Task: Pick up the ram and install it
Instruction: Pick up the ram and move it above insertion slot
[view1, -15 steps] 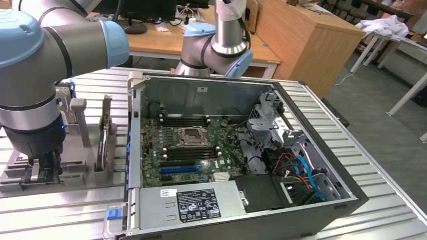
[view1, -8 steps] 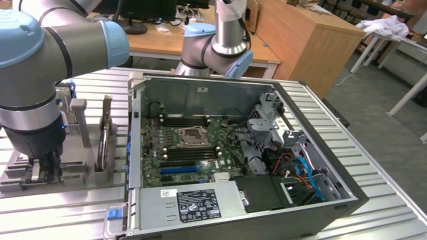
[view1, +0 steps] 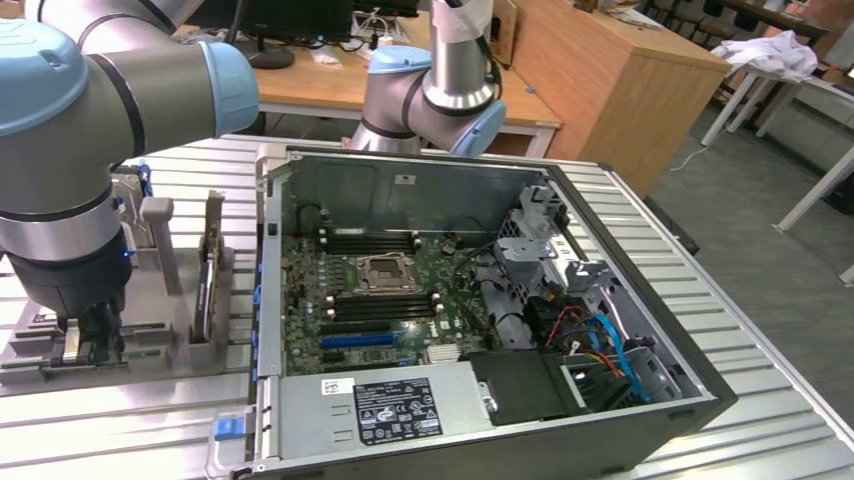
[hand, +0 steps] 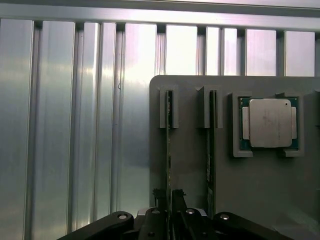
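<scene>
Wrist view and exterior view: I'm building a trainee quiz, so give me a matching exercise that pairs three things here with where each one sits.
Things:
1. square silver processor chip
2. thin green ram stick at the robot's hand
3. green motherboard

Places:
A. inside the open black computer case
B. on edge in a narrow slot of the grey holder
C. flat in a square recess of the grey holder

Pairs: 1-C, 2-B, 3-A.

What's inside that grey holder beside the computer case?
The grey holder carries the ram on edge, the gripper over its middle, a second stick in the next slot, and a square silver processor chip. The gripper is at the first stick only.
</scene>
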